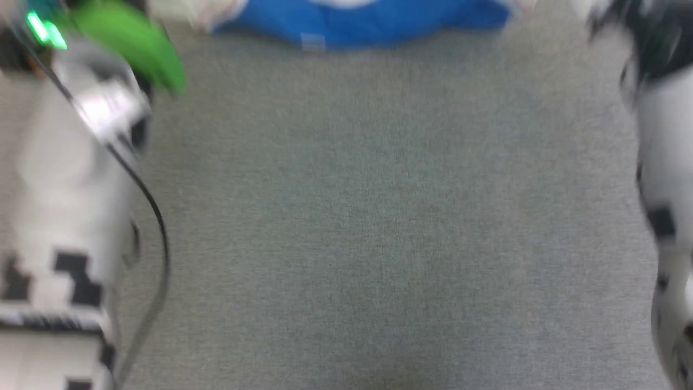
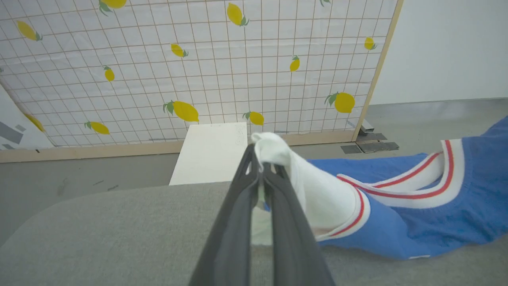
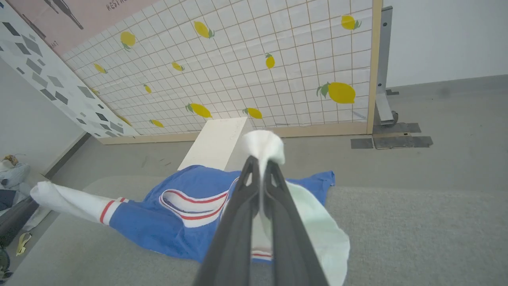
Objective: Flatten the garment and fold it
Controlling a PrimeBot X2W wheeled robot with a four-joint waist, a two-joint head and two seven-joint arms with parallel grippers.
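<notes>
Blue garment [image 3: 174, 226] hung above the grey bench [image 3: 416, 238]; my left gripper [image 2: 261, 169] and right gripper [image 3: 260, 165] each pinched its white fabric. Lemon-print screen [image 3: 278, 79] and white box [image 3: 216, 141] stood beyond.

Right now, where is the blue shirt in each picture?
Head view: shirt is a blurry blue strip along the top edge, middle.
Left wrist view: shirt hangs on the right side; left gripper pinches its white sleeve.
Right wrist view: shirt hangs centre-left; right gripper pinches white cloth.
Shared landmark: the grey table top under the shirt, in all three.
</notes>
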